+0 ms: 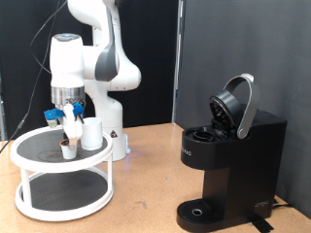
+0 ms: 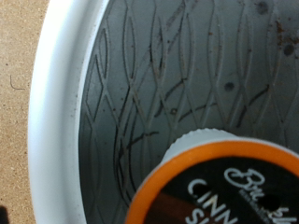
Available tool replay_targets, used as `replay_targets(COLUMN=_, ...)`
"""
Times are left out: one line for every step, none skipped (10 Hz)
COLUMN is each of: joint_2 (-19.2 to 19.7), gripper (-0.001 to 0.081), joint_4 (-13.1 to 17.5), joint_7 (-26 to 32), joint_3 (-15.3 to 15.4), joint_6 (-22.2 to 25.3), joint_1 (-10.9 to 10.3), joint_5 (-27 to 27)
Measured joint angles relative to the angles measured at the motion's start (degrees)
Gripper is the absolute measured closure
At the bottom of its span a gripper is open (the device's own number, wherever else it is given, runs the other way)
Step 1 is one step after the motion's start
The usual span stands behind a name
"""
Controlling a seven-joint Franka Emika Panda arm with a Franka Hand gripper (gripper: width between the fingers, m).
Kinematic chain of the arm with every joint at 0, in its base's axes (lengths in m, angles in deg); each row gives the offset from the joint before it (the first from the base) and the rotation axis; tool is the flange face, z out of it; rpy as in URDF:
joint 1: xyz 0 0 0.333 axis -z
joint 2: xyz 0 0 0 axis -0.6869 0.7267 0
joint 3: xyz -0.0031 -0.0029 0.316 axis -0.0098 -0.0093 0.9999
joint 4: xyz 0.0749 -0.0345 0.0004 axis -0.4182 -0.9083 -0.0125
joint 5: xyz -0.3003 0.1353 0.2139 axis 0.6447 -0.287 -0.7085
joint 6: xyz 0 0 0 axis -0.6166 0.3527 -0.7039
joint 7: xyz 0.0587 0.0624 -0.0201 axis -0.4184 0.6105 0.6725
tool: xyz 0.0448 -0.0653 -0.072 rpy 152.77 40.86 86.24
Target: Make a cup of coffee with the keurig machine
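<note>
Exterior view showed the keurig machine [image 1: 231, 155] with its lid raised, ready for loading; the cup [image 1: 92, 134] stood on the tray stand [image 1: 60, 184] beside the pod [image 1: 67, 149]. The gripper [image 1: 66, 118] hovered above the pod; jaws open.

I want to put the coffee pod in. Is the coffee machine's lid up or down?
Up. In the exterior view the keurig machine has its rounded lid tilted back, and the open pod holder shows beneath it.
</note>
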Motion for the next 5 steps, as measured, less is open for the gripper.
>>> replay_targets(joint_2=0.39, gripper=0.0072, joint_4=-0.01, joint_7=0.0, joint_3=0.0, joint_6=-0.37, joint_1=0.1, joint_5=0.02)
replay_targets(joint_2=0.77, gripper=0.0072, joint_4=-0.02, joint_7=0.02, joint_3=0.0, joint_6=-0.53, joint_1=0.15, joint_5=0.03)
replay_targets(joint_2=1.01, gripper=0.0072, joint_4=-0.02, joint_7=0.04, joint_3=0.0, joint_6=-0.61, joint_1=0.15, joint_5=0.03)
replay_targets(joint_2=1.1, gripper=0.0119, joint_4=-0.03, joint_7=0.09, joint_3=-0.01, joint_6=-0.64, joint_1=0.15, joint_5=0.03)
replay_targets(joint_2=1.12, gripper=0.0119, joint_4=-0.03, joint_7=0.14, joint_3=-0.02, joint_6=-0.64, joint_1=0.15, joint_5=0.03)
